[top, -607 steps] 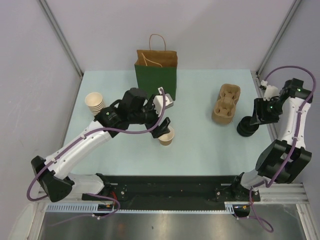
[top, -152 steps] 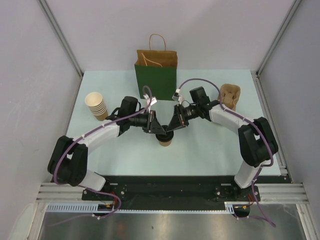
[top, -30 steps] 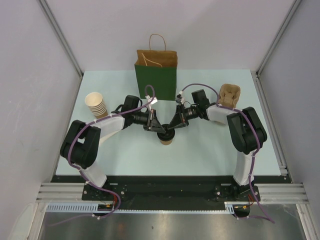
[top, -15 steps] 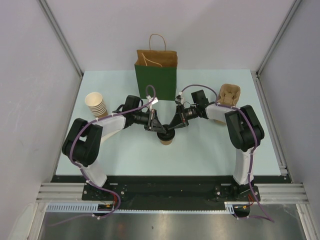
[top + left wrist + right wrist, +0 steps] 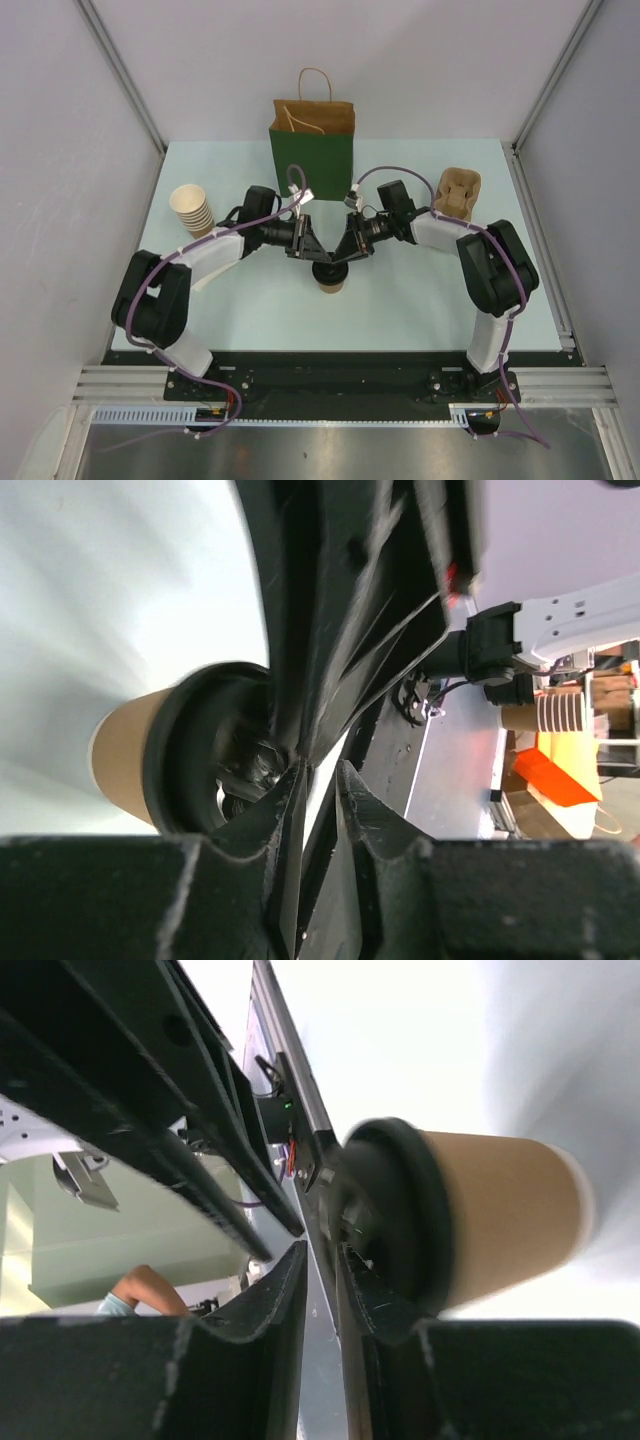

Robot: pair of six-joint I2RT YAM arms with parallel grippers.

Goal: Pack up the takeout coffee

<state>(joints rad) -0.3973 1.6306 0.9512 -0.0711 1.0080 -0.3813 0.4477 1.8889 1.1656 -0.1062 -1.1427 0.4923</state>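
Observation:
The takeout coffee (image 5: 331, 277), a tan paper cup with a black lid, stands upright on the table's middle. My left gripper (image 5: 316, 254) comes in from the left and my right gripper (image 5: 344, 256) from the right, both just above the lid and tilted toward it. In the left wrist view the cup (image 5: 125, 758) lies just past my left gripper (image 5: 322, 770), whose jaws stand a narrow gap apart with nothing between them. The right wrist view shows the cup (image 5: 500, 1215) beside my right gripper (image 5: 320, 1252), also slightly open and empty.
A green paper bag (image 5: 311, 165) with handles stands upright behind the cup. A stack of lidless paper cups (image 5: 190, 208) sits at the left. A brown pulp cup carrier (image 5: 458, 190) lies at the right, behind the right arm.
Both grippers have drawn back a little from the lid, and their jaws have parted slightly. The cup has not moved.

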